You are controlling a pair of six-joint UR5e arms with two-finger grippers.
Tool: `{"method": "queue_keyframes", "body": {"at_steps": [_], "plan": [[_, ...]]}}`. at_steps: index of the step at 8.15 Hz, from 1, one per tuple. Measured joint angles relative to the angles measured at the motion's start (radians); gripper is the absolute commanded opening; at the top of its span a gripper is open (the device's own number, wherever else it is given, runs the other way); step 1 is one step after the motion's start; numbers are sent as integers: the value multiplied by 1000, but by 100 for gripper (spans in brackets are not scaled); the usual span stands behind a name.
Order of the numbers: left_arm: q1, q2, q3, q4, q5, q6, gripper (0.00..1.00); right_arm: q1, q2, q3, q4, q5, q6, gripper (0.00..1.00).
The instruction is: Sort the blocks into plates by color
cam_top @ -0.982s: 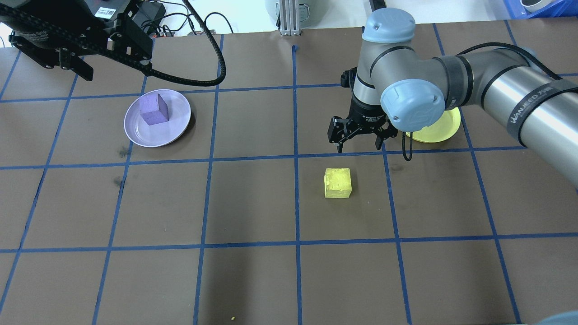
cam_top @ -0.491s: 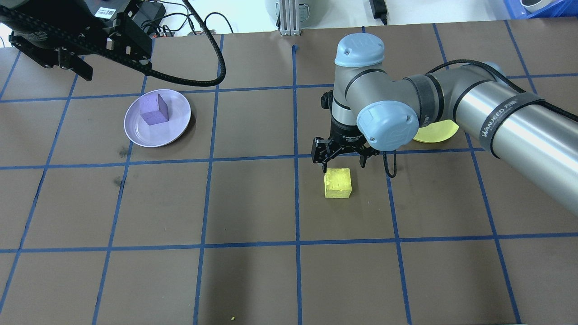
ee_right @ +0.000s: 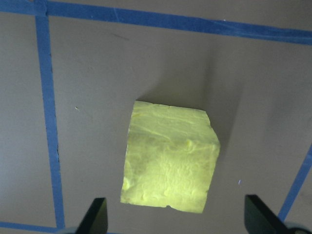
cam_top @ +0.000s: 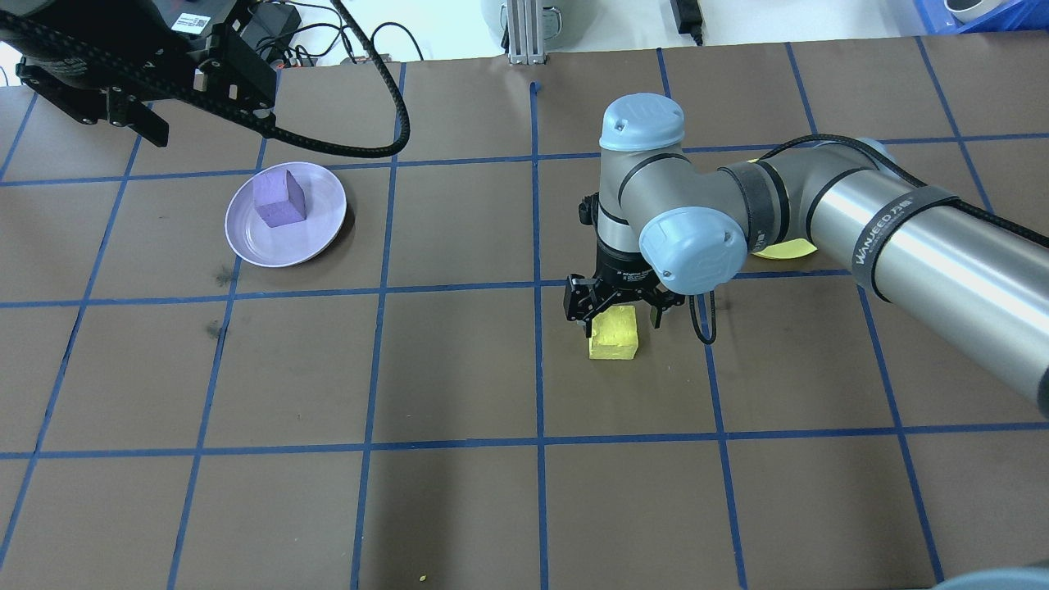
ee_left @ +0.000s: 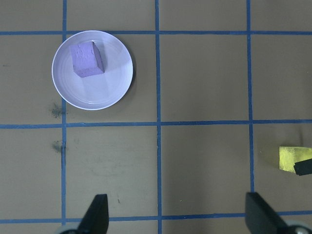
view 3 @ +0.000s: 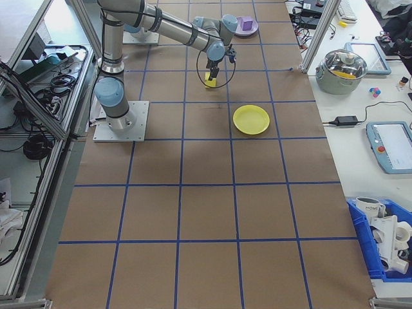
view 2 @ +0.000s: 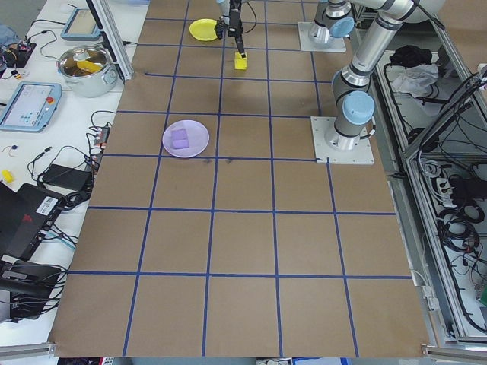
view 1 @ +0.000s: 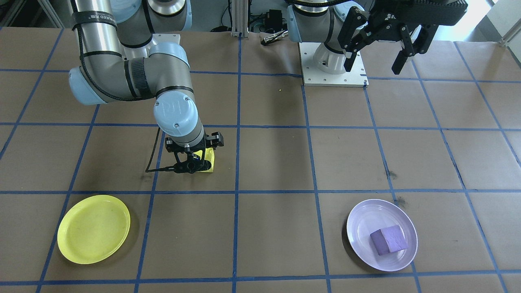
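The right gripper (cam_top: pixel 616 315) is positioned directly above the yellow block (cam_top: pixel 615 338), with its fingers spread wide and gripping nothing. In the right wrist view, the yellow block (ee_right: pixel 169 164) lies on the brown table (ee_right: pixel 97 97) between the two fingertips (ee_right: pixel 95 217), which stand well clear of its sides. In the front-facing view, the right gripper (view 1: pixel 191 162) covers most of the yellow block (view 1: pixel 209 158), and only a corner of the block shows.

The yellow plate (view 1: pixel 93 228) rests on the table beyond the block from the robot, toward the robot's right side, and holds nothing. In the overhead view, the right arm hides most of the yellow plate (cam_top: pixel 783 248).

The purple block (cam_top: pixel 279 197) lies inside the lavender plate (cam_top: pixel 250 238), toward the far part of the plate as seen from the robot. The left wrist view shows the purple block (ee_left: pixel 86 59) in the upper left part of the lavender plate (ee_left: pixel 109 92).

The left gripper (view 1: pixel 378 57) is raised above the table near the left arm's base plate (view 1: pixel 333 81), with its fingers spread apart and gripping nothing. The table is covered with brown paper divided into squares by blue tape lines (cam_top: pixel 537 246)
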Motion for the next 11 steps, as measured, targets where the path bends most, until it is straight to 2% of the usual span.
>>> {"method": "queue_keyframes", "body": {"at_steps": [5, 6, 7, 8, 9, 11], "plan": [[0, 0, 0, 0, 0, 0, 100, 1, 64, 10, -75, 1, 1, 100], [0, 0, 0, 0, 0, 0, 100, 0, 69, 10, -81, 1, 1, 92], [0, 0, 0, 0, 0, 0, 100, 1, 72, 11, -84, 2, 1, 41], [0, 0, 0, 0, 0, 0, 100, 0, 73, 11, -85, 2, 2, 8], [0, 0, 0, 0, 0, 0, 100, 1, 73, 11, -86, 2, 1, 0], [0, 1, 0, 0, 0, 0, 100, 1, 71, 8, -90, 2, -2, 0]]}}
